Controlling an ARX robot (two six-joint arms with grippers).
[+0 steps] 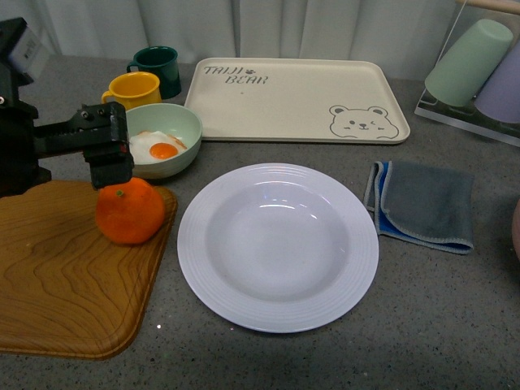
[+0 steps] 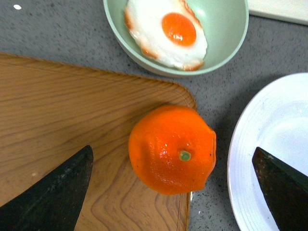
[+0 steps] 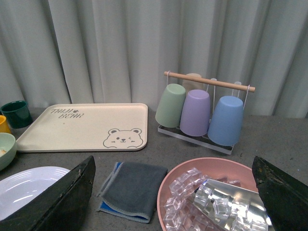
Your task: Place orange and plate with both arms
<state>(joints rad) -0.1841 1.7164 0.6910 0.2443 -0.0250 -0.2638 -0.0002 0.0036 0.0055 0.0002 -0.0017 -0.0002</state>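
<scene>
The orange [image 1: 130, 211] sits on the right edge of a wooden board [image 1: 57, 276]. In the left wrist view the orange [image 2: 172, 149] shows its green stem dot. My left gripper [image 1: 108, 169] hangs just above and behind the orange, open, its fingers [image 2: 53, 192] spread to either side of it. The white plate [image 1: 278, 245] lies empty on the grey counter right of the board; it also shows in the left wrist view [image 2: 250, 159] and the right wrist view [image 3: 24, 187]. My right gripper [image 3: 173, 192] is open and empty, out of the front view.
A pale green bowl [image 1: 185, 130] with a fried egg stands behind the orange. Yellow mug [image 1: 134, 88], green mug [image 1: 158, 65], beige bear tray [image 1: 292, 101] at the back. Grey cloth [image 1: 426, 203] right of the plate. Cup rack [image 3: 202, 110] and pink bowl of ice [image 3: 211, 192] at far right.
</scene>
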